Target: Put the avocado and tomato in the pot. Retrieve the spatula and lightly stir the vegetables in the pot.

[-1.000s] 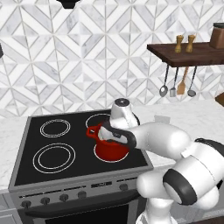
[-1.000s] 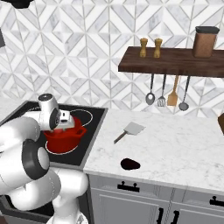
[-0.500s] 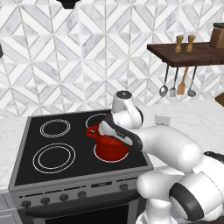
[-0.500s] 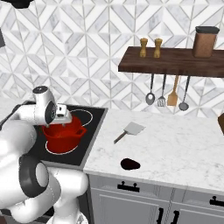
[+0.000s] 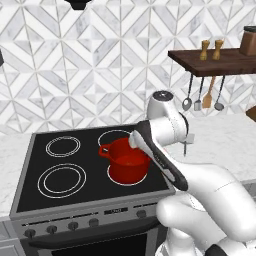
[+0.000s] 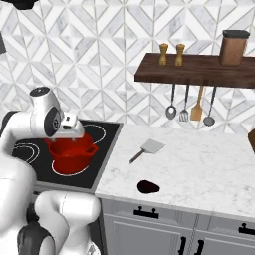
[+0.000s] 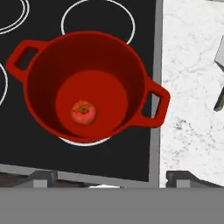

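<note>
Small red tomato (image 7: 83,112) sitting inside round bright red two-handled pot (image 7: 41,116) on black stovetop (image 7: 113,164).
Dark rounded avocado (image 6: 148,187) lying on marble counter (image 6: 209,172) at 6 o'clock of pale grey flat-bladed spatula (image 6: 146,150); no readable writing; finger opening cannot be told.

The pot (image 7: 85,92) stands open-mouthed with only a small tomato (image 7: 83,112) on its floor, while on the worktop (image 6: 209,169) the spatula (image 6: 147,149) and avocado (image 6: 148,187) lie well apart with open marble around each.
</note>
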Tool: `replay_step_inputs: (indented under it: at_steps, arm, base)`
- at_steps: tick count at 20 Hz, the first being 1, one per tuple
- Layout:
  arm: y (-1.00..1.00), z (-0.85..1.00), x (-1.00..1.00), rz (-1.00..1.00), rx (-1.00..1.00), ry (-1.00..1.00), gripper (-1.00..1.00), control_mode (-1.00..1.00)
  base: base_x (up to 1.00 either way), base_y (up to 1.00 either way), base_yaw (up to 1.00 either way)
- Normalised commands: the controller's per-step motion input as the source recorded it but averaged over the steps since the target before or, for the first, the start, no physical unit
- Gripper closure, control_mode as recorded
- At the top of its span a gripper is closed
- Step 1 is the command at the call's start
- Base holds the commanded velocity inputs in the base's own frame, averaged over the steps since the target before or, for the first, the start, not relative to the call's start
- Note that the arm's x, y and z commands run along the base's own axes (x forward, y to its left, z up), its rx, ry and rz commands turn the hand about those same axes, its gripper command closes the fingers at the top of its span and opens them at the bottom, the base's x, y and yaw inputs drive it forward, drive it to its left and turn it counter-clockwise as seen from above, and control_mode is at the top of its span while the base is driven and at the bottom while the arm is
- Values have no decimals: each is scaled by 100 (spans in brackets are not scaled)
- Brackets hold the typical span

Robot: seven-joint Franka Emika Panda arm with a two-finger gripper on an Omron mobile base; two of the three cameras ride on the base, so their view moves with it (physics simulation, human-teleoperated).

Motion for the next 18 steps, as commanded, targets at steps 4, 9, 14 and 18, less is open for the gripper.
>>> replay_step_inputs:
  at_steps: [4,9,14,18]
  arm:
    - [-100,1,-39,-18,0,1,-100,-100]
    - [-100,0,-15,-17,0,5,-100,-100]
    - [-100,0,-6,-17,0,6,-100,-100]
    - [-100,-7,-11,-11,0,5,-100,-100]
  base:
    - [0,0,0]
    - [0,0,0]
    - [0,0,0]
    - [0,0,0]
